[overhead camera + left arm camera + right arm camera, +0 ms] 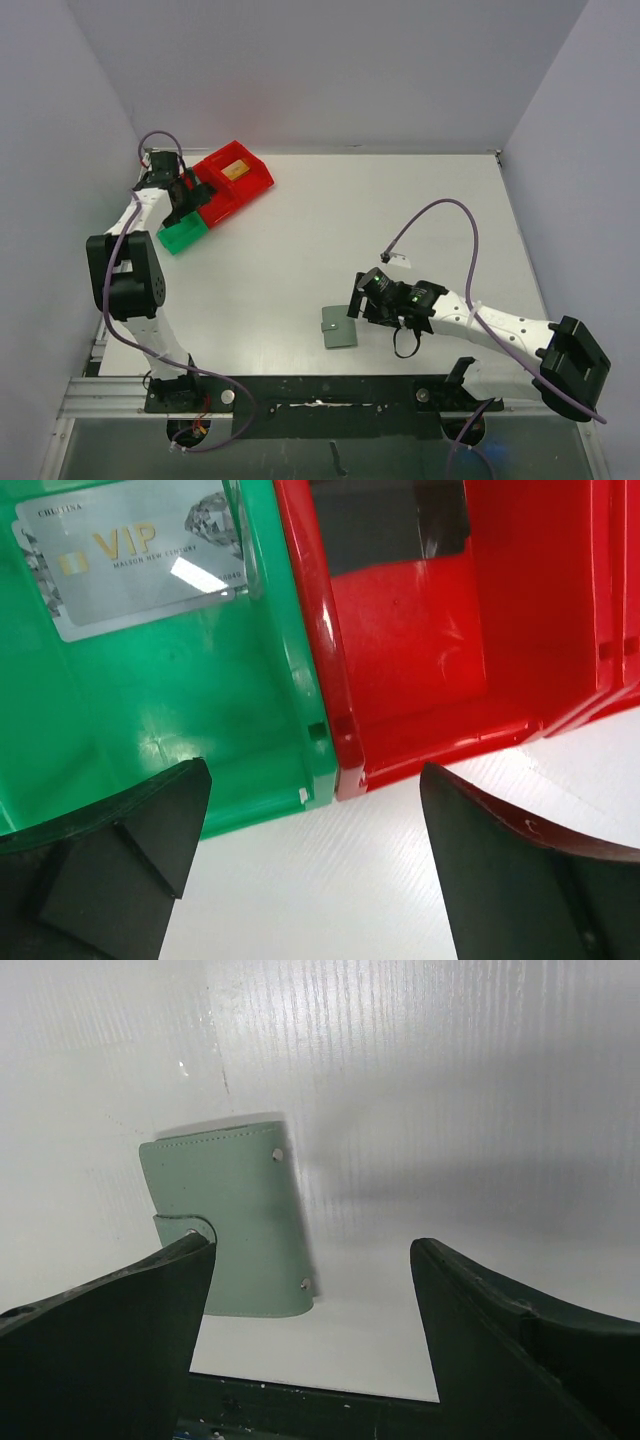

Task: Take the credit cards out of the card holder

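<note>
Lying flat, card holder (339,328) lengthwise near-to-far

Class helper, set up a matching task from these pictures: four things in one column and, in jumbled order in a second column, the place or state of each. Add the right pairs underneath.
Things
1. silver card
2. gold card
3. card holder
4. left fingers

Place or state
A. lying flat on the table
B. inside the green bin
C. inside a red bin
D. spread open, holding nothing

Pairs: 1-B, 2-C, 3-A, 4-D
</note>
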Robot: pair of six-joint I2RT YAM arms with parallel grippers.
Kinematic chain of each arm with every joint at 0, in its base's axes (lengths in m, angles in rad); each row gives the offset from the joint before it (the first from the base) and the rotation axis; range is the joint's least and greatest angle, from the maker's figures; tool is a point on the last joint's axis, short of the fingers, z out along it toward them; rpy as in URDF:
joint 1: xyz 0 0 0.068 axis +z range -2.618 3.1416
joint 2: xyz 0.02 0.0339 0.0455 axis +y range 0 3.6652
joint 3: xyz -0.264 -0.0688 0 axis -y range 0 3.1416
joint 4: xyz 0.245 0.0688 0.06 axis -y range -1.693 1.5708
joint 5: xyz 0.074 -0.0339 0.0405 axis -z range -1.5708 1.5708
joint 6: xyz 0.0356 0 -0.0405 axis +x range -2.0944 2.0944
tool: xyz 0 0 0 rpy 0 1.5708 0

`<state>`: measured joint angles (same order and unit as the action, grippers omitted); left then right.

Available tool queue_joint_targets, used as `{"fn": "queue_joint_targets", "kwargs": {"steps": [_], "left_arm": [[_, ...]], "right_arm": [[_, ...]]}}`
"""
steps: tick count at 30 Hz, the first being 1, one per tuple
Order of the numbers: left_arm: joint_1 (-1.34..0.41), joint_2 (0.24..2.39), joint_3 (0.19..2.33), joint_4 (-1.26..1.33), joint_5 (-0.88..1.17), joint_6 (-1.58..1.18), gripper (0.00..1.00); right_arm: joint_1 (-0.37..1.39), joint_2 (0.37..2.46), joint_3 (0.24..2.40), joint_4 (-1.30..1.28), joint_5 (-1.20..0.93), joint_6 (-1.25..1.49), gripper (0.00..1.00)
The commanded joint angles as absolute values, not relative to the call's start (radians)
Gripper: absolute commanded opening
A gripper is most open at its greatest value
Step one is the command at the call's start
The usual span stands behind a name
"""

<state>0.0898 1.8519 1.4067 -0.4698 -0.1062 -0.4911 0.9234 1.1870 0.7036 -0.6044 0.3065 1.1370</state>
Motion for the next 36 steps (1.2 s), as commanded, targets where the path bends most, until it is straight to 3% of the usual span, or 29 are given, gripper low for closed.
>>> {"fn": "queue_joint_targets", "kwargs": {"steps": [1, 5, 11, 13, 22, 36], "left_arm": [[0.090, 1.895, 1.518, -0.488, -0.149, -0.484, 0.86], [0.090, 1.945, 1.564, -0.506, -0.150, -0.489, 0.78], [0.089, 1.991, 1.607, -0.532, -0.138, -0.494, 0.55], [0.089, 1.987, 1.601, -0.529, -0.133, -0.495, 0.54], [0.073, 1.948, 1.552, -0.516, -0.092, -0.485, 0.31], [-0.086, 1.824, 1.388, -0.481, -0.069, -0.511, 0.24]], "right_arm": [[0.918, 1.165, 0.731, -0.606, 0.348, 1.146, 0.81], [0.918, 1.172, 0.731, -0.609, 0.346, 1.146, 0.81], [0.916, 1.181, 0.737, -0.612, 0.349, 1.137, 0.81], [0.917, 1.184, 0.738, -0.612, 0.350, 1.132, 0.81], [0.917, 1.209, 0.746, -0.605, 0.347, 1.123, 0.80], [0.916, 1.227, 0.757, -0.600, 0.359, 1.116, 0.80]]}}
